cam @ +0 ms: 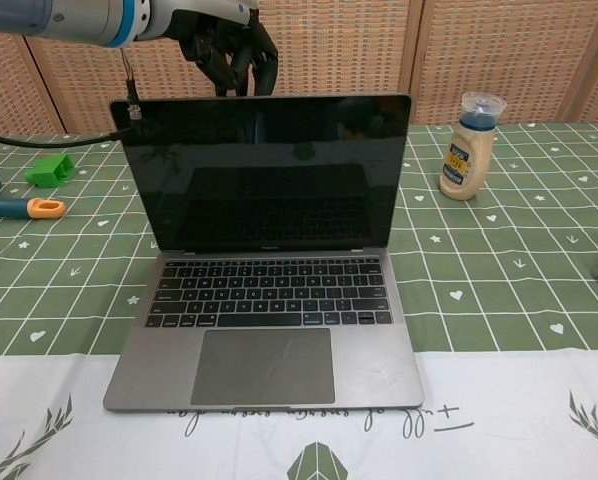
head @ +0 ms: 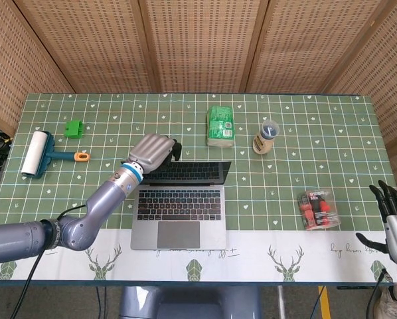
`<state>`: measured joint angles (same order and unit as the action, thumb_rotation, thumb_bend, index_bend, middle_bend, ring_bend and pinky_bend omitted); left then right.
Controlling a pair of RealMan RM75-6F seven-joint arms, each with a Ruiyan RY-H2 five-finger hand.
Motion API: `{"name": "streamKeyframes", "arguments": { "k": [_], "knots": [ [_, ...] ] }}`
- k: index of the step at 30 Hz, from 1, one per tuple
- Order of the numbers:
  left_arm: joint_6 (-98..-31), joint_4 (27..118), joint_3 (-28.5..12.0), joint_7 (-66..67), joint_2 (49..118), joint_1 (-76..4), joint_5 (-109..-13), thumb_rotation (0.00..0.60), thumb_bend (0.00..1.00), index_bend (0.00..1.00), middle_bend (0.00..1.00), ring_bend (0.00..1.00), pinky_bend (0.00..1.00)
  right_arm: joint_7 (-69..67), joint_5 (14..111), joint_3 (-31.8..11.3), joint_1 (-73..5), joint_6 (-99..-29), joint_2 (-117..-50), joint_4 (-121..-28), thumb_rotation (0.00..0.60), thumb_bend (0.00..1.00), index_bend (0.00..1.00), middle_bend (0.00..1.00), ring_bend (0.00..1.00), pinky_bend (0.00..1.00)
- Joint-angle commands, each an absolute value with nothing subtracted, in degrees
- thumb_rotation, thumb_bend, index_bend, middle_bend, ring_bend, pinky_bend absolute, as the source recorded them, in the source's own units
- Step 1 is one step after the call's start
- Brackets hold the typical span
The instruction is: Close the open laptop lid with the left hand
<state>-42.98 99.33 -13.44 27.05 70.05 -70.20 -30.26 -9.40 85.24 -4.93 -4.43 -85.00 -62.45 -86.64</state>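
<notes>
A grey laptop (head: 178, 207) sits at the table's front middle, its lid (cam: 264, 175) standing about upright. My left hand (head: 152, 152) rests against the back of the lid's top edge at its left end, fingers (cam: 234, 55) curled over the rim in the chest view. It holds nothing. My right hand (head: 394, 216) hangs with fingers spread at the table's far right front corner, away from everything.
Behind the laptop lie a green packet (head: 220, 125) and a sauce bottle (head: 265, 137). A lint roller (head: 39, 155) and a green block (head: 73, 128) sit at the left. A packet of small bottles (head: 319, 209) lies right of the laptop.
</notes>
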Motion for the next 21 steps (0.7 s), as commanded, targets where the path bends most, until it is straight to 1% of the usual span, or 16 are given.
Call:
{"name": "streamKeyframes", "arguments": {
  "k": [1, 11, 21],
  "knots": [
    [-43.5, 101.9, -13.0, 26.2, 69.4, -69.8, -32.5, 0.6, 1.0, 0.51, 0.4, 0.37, 0.38, -9.4, 85.3, -4.9, -4.4, -85.1, -62.4, -86.7, 0.6, 0.02, 0.0, 0.0, 0.0, 0.0],
    [-43.5, 107.7, -10.5, 22.8, 70.3, -67.2, -39.3, 0.6, 1.0, 0.51, 0.4, 0.37, 0.38, -9.5, 85.8, -4.8, -4.2, -85.5, -62.2, -87.0, 0.6, 0.02, 0.0, 0.0, 0.0, 0.0],
    [-43.2, 108.1, -6.9, 20.4, 73.5, -64.7, -44.5, 0.6, 1.0, 0.51, 0.4, 0.37, 0.38, -9.5, 86.3, -4.6, -4.0, -86.2, -62.0, -87.3, 0.6, 0.02, 0.0, 0.0, 0.0, 0.0]
  ]
}}
